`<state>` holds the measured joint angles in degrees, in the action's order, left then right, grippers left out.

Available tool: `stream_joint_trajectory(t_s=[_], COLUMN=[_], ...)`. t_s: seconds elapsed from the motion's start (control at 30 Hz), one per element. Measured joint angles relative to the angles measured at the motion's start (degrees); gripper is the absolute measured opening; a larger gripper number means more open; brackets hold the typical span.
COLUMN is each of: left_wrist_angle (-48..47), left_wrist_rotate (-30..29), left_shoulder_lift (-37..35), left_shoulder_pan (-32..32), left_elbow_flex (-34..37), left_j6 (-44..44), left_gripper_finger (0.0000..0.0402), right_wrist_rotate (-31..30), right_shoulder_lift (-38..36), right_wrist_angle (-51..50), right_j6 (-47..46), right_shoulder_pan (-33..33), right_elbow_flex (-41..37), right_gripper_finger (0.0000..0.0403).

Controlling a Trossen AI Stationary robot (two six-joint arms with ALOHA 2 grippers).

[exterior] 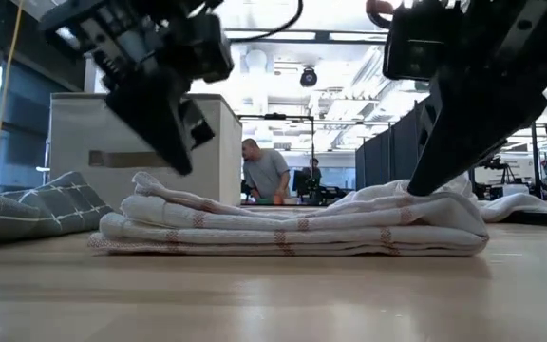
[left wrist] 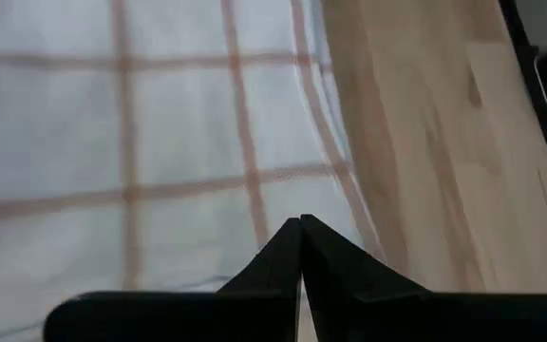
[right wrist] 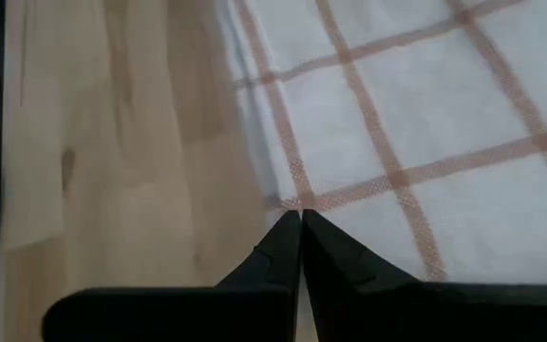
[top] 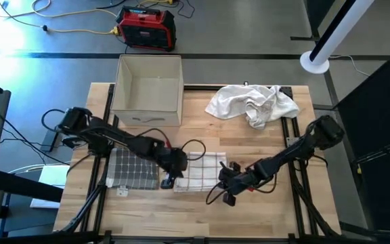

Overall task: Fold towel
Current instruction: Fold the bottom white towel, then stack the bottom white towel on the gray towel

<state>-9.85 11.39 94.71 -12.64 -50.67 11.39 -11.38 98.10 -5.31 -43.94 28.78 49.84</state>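
— While both arms lean over the front half of the worktop point(top: 263, 217), where does the towel point(top: 200, 173) lie?

— Folded into a flat rectangle near the middle, white with thin reddish checks. From the low view it is a stack of several layers with a looser fold on top.

— And the left gripper point(top: 168, 177)?

— At the towel's left edge, between it and a grey checked cloth point(top: 133, 169) lying just beside. Its fingers point(left wrist: 283, 252) are pressed together, tips meeting above the checked fabric, with nothing pinched between them.

— The right gripper point(top: 226, 181)?

— At the towel's right edge, likewise closed tip to tip, over the fabric's border where it meets the bare wood.

— What else is on the worktop?

— A crumpled white cloth point(top: 252, 103) at the back right, and an open cardboard box point(top: 149, 91) at the back left. Beyond it on the floor sits a red and black device point(top: 147, 28). In the room behind, the low view shows a person point(exterior: 266, 173) standing.
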Motion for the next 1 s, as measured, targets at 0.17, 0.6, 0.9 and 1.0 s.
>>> stream_joint_trajectory(t_s=[0.17,0.6,0.9,1.0], left_wrist_angle=[-1.16,-5.63,-2.92,-0.26], left_wrist_rotate=[-0.04,-5.16,-9.54,-9.69], left_shoulder_lift=[1.24,-5.50,-1.68,1.06], left_shoulder_pan=[0.39,4.90,8.18,9.03], left_elbow_flex=[2.24,-4.90,-9.85,-10.69], left_j6=[1.14,-2.66,-11.58,-11.59], left_gripper_finger=[0.0000,0.0002,0.0091,0.0136], right_wrist_rotate=[0.96,-4.34,-8.02,-7.90], right_shoulder_lift=[-0.80,-16.57,-19.97,-19.77], right_wrist_angle=[-0.47,-10.95,-12.45,-12.74], right_j6=[0.45,3.49,0.14,-1.12], right_shoulder_pan=[-0.14,-2.33,-1.60,-0.67], right_elbow_flex=[0.00,0.00,0.00,0.00], right_gripper_finger=[0.0000,0.0000,0.0000,0.0000])
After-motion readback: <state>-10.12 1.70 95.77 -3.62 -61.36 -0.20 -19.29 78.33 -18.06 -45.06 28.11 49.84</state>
